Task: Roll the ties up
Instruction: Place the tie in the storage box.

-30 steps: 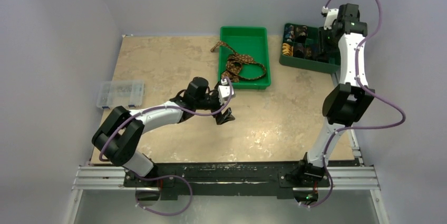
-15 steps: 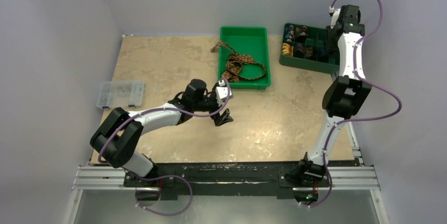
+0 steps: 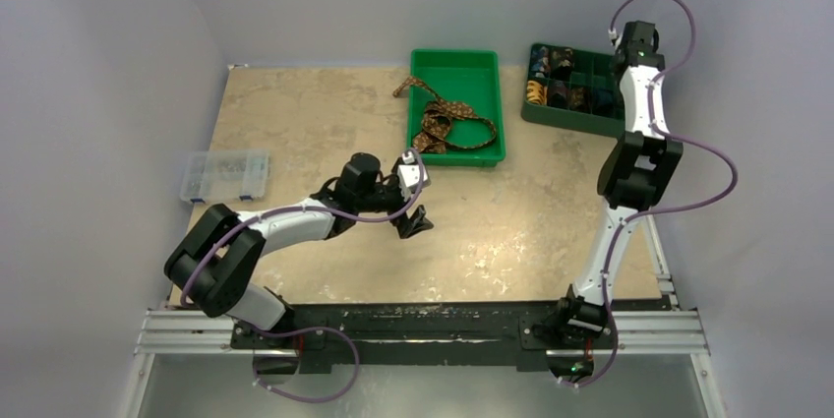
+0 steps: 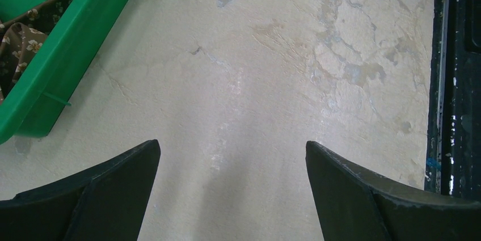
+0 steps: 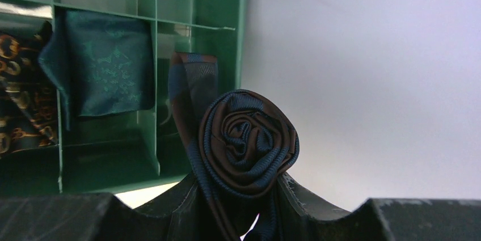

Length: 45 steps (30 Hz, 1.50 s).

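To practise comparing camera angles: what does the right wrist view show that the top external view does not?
Only the right wrist: a rolled navy-and-brown striped tie gripped in the right end effector. Only the top external: the unrolled brown tie partly in the green tray, a clear plastic box, the left end effector over bare table. Both: the green divided box.

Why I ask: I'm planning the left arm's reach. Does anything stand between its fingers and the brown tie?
Only the tray's near wall. The brown tie lies inside the tray, and the open left fingers are outside it, over the table. From above, nothing visible blocks the tie.
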### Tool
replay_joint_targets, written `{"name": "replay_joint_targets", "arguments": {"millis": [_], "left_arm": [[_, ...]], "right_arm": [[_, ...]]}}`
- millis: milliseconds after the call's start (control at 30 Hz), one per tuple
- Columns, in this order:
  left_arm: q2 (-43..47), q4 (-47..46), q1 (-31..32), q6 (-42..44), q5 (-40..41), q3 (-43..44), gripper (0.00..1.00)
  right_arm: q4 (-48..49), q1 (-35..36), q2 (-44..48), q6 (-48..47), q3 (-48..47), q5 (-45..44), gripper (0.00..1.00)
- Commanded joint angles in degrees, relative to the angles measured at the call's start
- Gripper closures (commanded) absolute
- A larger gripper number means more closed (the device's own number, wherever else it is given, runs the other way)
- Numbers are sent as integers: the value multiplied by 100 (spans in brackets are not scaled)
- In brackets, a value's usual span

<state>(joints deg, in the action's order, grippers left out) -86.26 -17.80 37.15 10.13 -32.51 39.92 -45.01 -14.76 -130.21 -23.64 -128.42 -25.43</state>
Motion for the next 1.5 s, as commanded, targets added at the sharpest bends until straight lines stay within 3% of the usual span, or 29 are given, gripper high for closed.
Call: {"name": "replay_joint_targets", "arguments": {"millis": [0,300,467,867,1467], "left_arm": [[286,-384,-49,-142,-1,-122,0],[411,-490,-58,-230,4,-236,0],[450,-531,-60,-298,16,-295,0],[522,-492,-117,-238,-45,-361,0],[388,-548,-126,-281,-151,-301,0]], "right_arm": [[328,-19,-115,-204,-209,-273,100],[-35,-106,-579,153,-494,477,100],[-765,-428,-933,692,-1091,1457,100],[-1146,-795,-1113,866,-968,2477,100],[-2427,-1098,-650,399,-229,2401,100]]}}
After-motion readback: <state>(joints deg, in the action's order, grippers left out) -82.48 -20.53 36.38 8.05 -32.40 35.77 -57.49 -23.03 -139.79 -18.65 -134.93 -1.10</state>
